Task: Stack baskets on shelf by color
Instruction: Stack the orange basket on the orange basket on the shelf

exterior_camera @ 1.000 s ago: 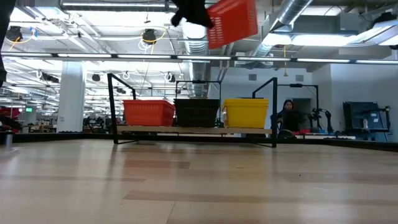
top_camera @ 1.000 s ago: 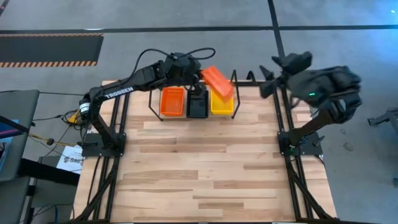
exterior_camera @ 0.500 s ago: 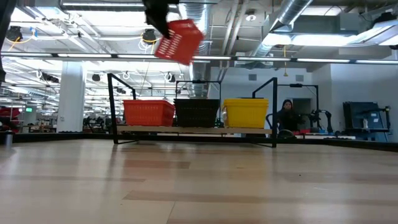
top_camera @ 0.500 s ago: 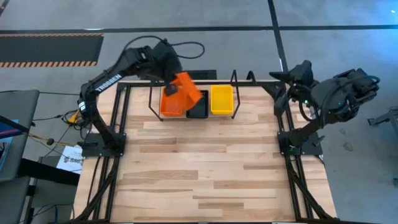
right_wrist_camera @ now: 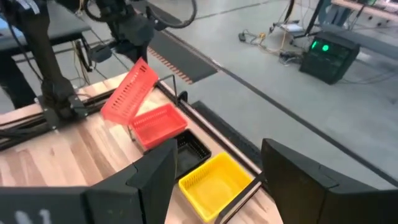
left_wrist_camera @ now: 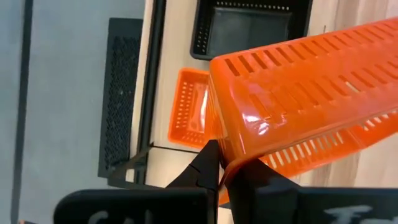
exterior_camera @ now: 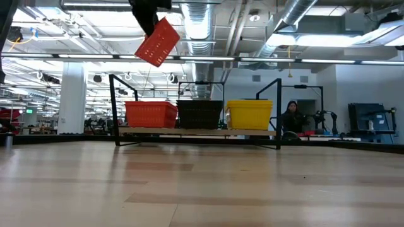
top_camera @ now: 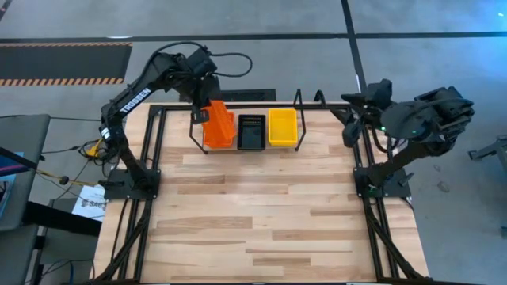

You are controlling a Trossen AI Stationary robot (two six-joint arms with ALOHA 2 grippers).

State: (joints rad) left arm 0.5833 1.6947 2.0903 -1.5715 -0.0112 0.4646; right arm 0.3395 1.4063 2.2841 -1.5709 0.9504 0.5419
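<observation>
My left gripper (top_camera: 203, 112) is shut on an orange basket (top_camera: 221, 124), high above the shelf's left end; it also shows in the low view (exterior_camera: 158, 42). On the black tube shelf (exterior_camera: 196, 132) stand an orange basket (exterior_camera: 150, 115), a black basket (exterior_camera: 200, 114) and a yellow basket (exterior_camera: 249, 114), side by side on their bottoms. My right gripper (right_wrist_camera: 217, 152) is open and empty, off the table's far right corner (top_camera: 363, 112). My left gripper pinches the held basket's rim (left_wrist_camera: 229, 163) near a corner, between its two fingers. The fingers (exterior_camera: 146, 16) come from above, pointing down. The basket hangs below them steeply tilted, lifted clear above the orange basket on the shelf (left_wrist_camera: 189, 111).
The wooden tabletop (top_camera: 261, 206) in front of the shelf is bare. The larger black frame (top_camera: 150, 150) edges the table. A person (exterior_camera: 291, 118) shows in the room far behind the shelf.
My left gripper has carried the orange basket toward the table's left edge, from above the yellow basket to above the orange basket on the shelf. The held basket has tipped steeper on the way. My right arm has shifted a little beside the table's far right corner.
</observation>
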